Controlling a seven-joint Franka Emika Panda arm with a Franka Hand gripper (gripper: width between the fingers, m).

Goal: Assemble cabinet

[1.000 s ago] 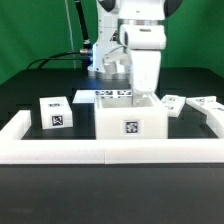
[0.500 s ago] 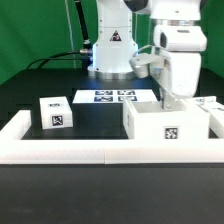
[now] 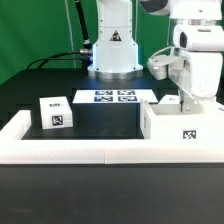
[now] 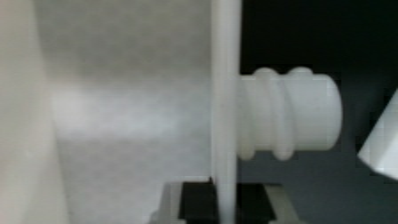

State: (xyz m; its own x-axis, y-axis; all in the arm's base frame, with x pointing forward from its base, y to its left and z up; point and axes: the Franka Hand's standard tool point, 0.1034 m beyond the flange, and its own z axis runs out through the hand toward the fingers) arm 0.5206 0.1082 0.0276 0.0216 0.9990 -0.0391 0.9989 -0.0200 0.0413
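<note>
The white cabinet body (image 3: pixel 185 126), an open box with a tag on its front, stands against the border wall at the exterior view's right. My gripper (image 3: pixel 192 99) reaches down over its top and is shut on one thin wall of the body (image 4: pixel 224 100); my black fingers (image 4: pixel 192 200) sit on either side of that wall. A ribbed white knob (image 4: pixel 294 110) sticks out of the wall's outer side. A smaller white cube-like part (image 3: pixel 55 113) with tags stands apart at the exterior view's left.
The long low white border wall (image 3: pixel 70 150) runs along the front and up both sides. The marker board (image 3: pixel 112 96) lies flat in front of the arm's base. Another white part (image 4: pixel 381 140) lies close beside the body.
My gripper has slid the cabinet body along the front wall from the middle to the exterior view's right. The small cube has not moved.
</note>
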